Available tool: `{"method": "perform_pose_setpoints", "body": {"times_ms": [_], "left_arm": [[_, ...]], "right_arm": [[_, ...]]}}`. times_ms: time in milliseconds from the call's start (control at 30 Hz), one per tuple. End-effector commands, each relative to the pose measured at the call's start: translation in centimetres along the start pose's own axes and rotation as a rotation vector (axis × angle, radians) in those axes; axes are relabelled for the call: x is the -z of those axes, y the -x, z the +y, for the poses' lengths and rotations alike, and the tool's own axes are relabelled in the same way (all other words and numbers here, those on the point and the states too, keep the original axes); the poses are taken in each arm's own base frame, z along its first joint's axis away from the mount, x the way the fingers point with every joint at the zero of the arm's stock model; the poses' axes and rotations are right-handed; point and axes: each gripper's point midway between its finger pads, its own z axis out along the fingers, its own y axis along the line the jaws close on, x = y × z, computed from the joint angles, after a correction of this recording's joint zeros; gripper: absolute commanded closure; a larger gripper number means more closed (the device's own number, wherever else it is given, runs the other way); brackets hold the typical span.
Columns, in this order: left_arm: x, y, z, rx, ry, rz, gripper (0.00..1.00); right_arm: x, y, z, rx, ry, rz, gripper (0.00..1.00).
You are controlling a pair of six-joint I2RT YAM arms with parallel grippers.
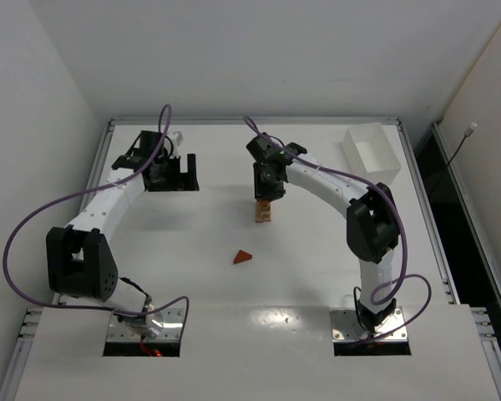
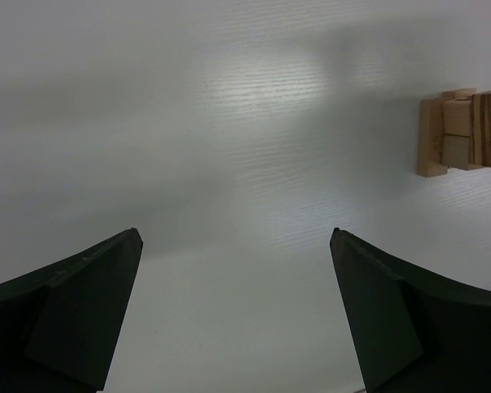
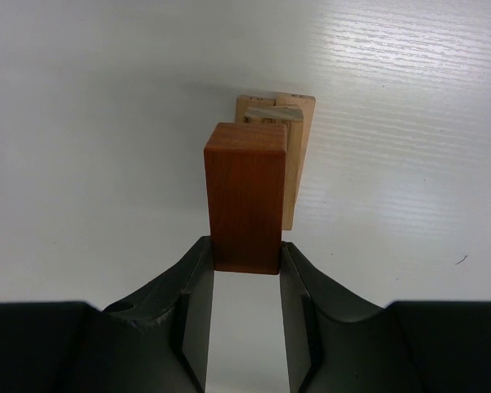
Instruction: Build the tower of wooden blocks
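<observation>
My right gripper (image 3: 245,252) is shut on a reddish-brown rectangular block (image 3: 245,192), holding it by its near end over the tan blocks of the tower (image 3: 299,123). In the top view this gripper (image 1: 267,195) hangs right above the small stack (image 1: 264,215) in the middle of the table. A reddish-brown wedge (image 1: 243,257) lies alone, nearer the arms. My left gripper (image 1: 172,173) stands open at the far left with nothing between its fingers (image 2: 82,311). Its camera catches the stack (image 2: 452,135) at the right edge.
A white rectangular box (image 1: 371,153) stands at the back right corner. The table's raised rim (image 1: 250,120) runs along the far side. Purple cables loop off both arms.
</observation>
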Motion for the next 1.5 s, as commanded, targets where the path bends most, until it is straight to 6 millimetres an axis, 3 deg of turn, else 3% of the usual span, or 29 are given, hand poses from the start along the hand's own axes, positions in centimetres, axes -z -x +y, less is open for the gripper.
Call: {"method": "perform_pose_setpoints", "body": {"times_ms": [0,633,867,1000,1133,1267,1333,1467], "left_arm": [[0.4,1.6,-0.8,0.006,-0.026,-0.046,0.00],[0.0,1.6,-0.7,0.007,-0.025,-0.037,0.00],[0.1,2.0,-0.8,0.006,-0.026,-0.046,0.00],[-0.2,1.8,-0.7,0.007,-0.025,-0.037,0.00],[-0.2,1.8,-0.7,0.007,-0.025,-0.037,0.00],[-0.2,1.8,-0.7,0.007,-0.025,-0.037,0.00],[-0.2,1.8,-0.7,0.007,-0.025,-0.037,0.00],[-0.2,1.8,-0.7,0.007,-0.025,-0.037,0.00]], "right_arm": [[0.6,1.1,0.1,-0.022,-0.003,-0.046,1.00],[0.3,0.7,-0.9,-0.036,-0.013,-0.028,0.99],[0.1,0.3,-0.9,-0.035,-0.010,-0.015,0.69],[0.1,0.4,-0.7,-0.036,0.002,-0.018,0.64],[0.1,0.6,-0.1,-0.038,0.031,-0.023,0.65],[0.1,0.7,0.1,-0.019,0.046,-0.025,0.46],[0.2,0.8,0.7,-0.010,0.077,-0.022,0.32],[1.0,1.7,1.5,0.020,0.128,-0.067,0.15]]}}
